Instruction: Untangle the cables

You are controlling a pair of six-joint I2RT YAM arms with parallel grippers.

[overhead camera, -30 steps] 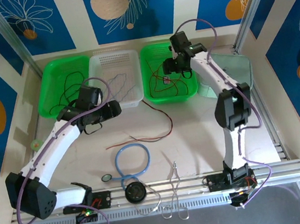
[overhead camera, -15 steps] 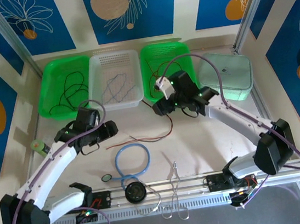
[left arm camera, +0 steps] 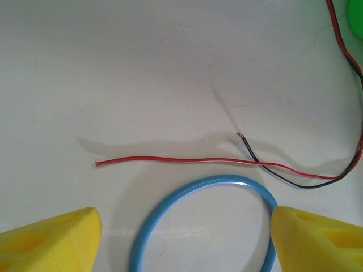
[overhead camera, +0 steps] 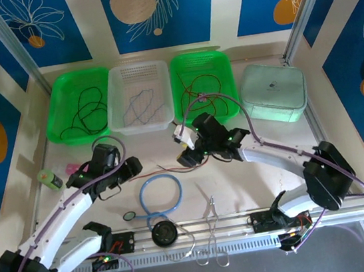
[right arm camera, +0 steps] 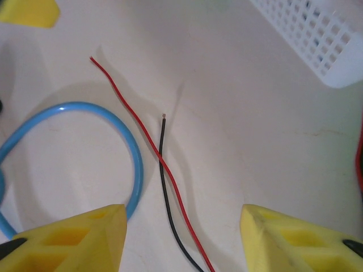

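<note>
The right arm has come off the right green basket (overhead camera: 198,56), swung across and dropped low. The right gripper (overhead camera: 185,152) is now above the table (overhead camera: 255,180), right over the loose ends of 2 cables. From the right wrist, the red wire (right arm camera: 144,136) and the black wire (right arm camera: 163,164) cross each other once and run down between the yellow fingers. The right gripper (right arm camera: 181,218) has its jaws apart, straddling both strands and touching neither.

The left arm has pulled back from the white basket (overhead camera: 136,67) too. The left gripper (overhead camera: 121,174) hangs over the table just beside the blue tube loop (overhead camera: 161,193). Its wrist view has the red wire (left arm camera: 187,161) lying flat, tip free, with the black wire (left arm camera: 278,174) crossing under or over it, I cannot tell which. The left gripper (left arm camera: 184,211) has its jaws spread wide and nothing in them.

So both arms have converged on the same stray pair. It trails off towards that right green basket, where more red and black cables (overhead camera: 207,99) lie. Black cables (overhead camera: 85,112) sit in the left green basket (overhead camera: 61,85), bluish-grey ones (overhead camera: 141,104) in the white. My read is that sorting is well along and this crossed pair is the next job, 1 strand per hand.
</note>
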